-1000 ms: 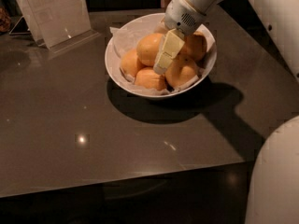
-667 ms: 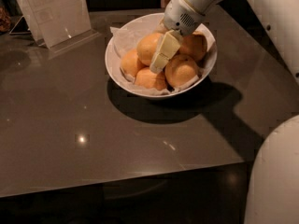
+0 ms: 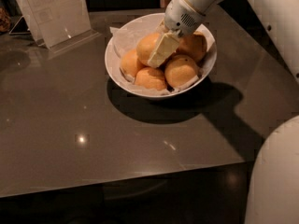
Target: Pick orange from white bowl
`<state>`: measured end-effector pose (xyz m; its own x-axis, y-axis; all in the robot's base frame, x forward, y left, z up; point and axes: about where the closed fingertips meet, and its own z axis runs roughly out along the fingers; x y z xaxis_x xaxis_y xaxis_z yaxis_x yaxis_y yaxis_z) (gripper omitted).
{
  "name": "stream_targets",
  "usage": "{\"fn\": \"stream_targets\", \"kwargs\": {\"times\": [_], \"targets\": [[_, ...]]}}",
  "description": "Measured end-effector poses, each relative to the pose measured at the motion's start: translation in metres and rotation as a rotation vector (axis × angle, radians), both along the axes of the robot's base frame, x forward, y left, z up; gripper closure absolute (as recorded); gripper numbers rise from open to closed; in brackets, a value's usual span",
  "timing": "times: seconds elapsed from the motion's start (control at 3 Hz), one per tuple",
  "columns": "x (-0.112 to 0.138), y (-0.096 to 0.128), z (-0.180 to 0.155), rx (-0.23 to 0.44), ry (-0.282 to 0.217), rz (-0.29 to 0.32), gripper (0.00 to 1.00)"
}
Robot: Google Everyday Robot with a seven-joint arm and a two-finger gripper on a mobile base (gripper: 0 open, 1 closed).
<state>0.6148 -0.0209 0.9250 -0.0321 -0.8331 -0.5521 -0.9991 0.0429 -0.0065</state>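
The white bowl (image 3: 117, 62), lined with white paper, stands on the dark table at the back centre and holds several oranges. The orange (image 3: 145, 45), the largest one, lies on top of the pile at the left. My gripper (image 3: 158, 55) reaches down from the upper right into the bowl and lies against the right side of that orange. Smaller oranges lie around it: one at the front right with a dark speck (image 3: 180, 71), one at the front (image 3: 150, 78), one at the left (image 3: 130, 62) and one at the back right (image 3: 194, 45).
A clear sign holder (image 3: 51, 10) with a paper sheet stands at the back left of the grey table (image 3: 93, 134). The table's front edge runs across the lower part of the view. My white body (image 3: 275, 181) fills the lower right corner.
My gripper has shifted slightly left and up inside the bowl, closer onto the top orange. The oranges and bowl have stayed in place.
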Motion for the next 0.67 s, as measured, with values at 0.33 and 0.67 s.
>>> {"fn": "stream_targets", "kwargs": {"times": [0.33, 0.67], "targets": [[0.0000, 0.0000, 0.0000, 0.000, 0.000, 0.000, 0.87], [0.0000, 0.0000, 0.0000, 0.000, 0.000, 0.000, 1.00]]}}
